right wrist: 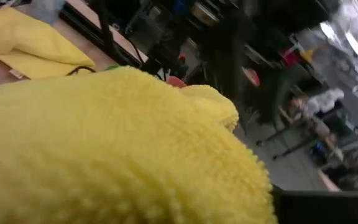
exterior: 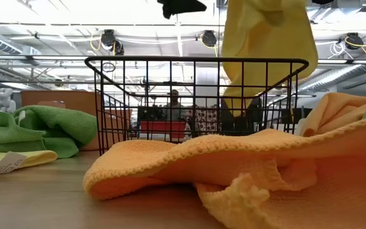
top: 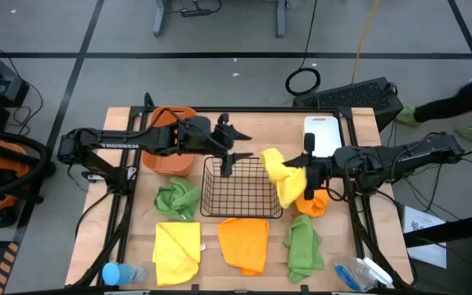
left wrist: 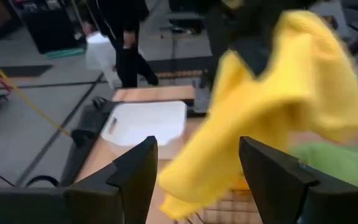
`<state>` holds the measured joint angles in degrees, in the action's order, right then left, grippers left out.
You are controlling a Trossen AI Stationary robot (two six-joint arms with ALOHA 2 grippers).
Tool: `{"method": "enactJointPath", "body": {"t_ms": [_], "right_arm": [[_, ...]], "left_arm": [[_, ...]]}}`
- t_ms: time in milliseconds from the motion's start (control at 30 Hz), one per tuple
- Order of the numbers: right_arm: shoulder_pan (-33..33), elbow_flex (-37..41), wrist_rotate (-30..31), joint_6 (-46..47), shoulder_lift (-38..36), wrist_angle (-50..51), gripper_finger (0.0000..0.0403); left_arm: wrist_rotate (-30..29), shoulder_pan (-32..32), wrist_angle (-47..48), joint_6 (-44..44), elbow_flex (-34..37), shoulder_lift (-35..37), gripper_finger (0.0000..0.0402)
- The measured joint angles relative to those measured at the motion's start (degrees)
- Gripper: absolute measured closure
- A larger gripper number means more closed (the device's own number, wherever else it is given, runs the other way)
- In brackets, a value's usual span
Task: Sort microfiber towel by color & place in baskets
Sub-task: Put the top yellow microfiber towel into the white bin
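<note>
Right gripper point(top: 300, 174) is clamped on a yellow towel point(top: 282, 175), hung at the black wire basket point(top: 240, 187)'s three o'clock rim, evidently for handing over; left gripper point(top: 226, 157), at its eleven o'clock, stands parted and empty, probably coming to take the towel.

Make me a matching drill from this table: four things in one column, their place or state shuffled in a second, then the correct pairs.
Things
1. Yellow towel
2. Orange tub
3. White bin
4. Left gripper

Place or state
A. Under the left arm, at the table's left rear
B. Open, above the wire basket's rear edge
C. Hanging from the shut right gripper
D. At the table's right rear

Pairs: 1-C, 2-A, 3-D, 4-B
</note>
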<state>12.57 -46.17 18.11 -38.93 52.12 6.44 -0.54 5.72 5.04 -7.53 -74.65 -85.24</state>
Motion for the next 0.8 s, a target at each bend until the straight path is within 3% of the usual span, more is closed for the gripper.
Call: {"method": "enactJointPath", "body": {"t_ms": [100, 267, 333, 533, 667, 800], "right_arm": [[1.47, 0.0, 0.02, -0.55, 0.02, -1.45, 0.0403], [3.17, 0.0, 3.09, -1.79, -0.06, -1.6, 0.0403], [3.69, 0.0, 6.3, -2.42, -0.08, -1.26, 0.0403], [4.5, 0.0, 9.23, -3.75, -0.07, -0.59, 0.0402], [4.86, 0.0, 9.22, -4.22, -0.07, -0.3, 0.0402], [4.86, 0.0, 9.09, -4.07, -0.07, -0.29, 0.0402]], "left_arm": [[1.88, 2.86, -1.94, 0.04, 0.04, -0.42, 0.0171], [22.64, 5.13, -7.21, 4.92, -0.02, -3.86, 0.0171], [27.3, 4.74, -9.46, 6.26, 0.0, -5.37, 0.0171], [25.92, 2.72, -10.86, 7.16, 0.0, -8.55, 0.0169], [24.55, 0.83, -12.0, 7.34, 0.07, -9.95, 0.0142], [15.68, -1.86, -13.52, 8.04, 0.07, -11.08, 0.0094]]}}
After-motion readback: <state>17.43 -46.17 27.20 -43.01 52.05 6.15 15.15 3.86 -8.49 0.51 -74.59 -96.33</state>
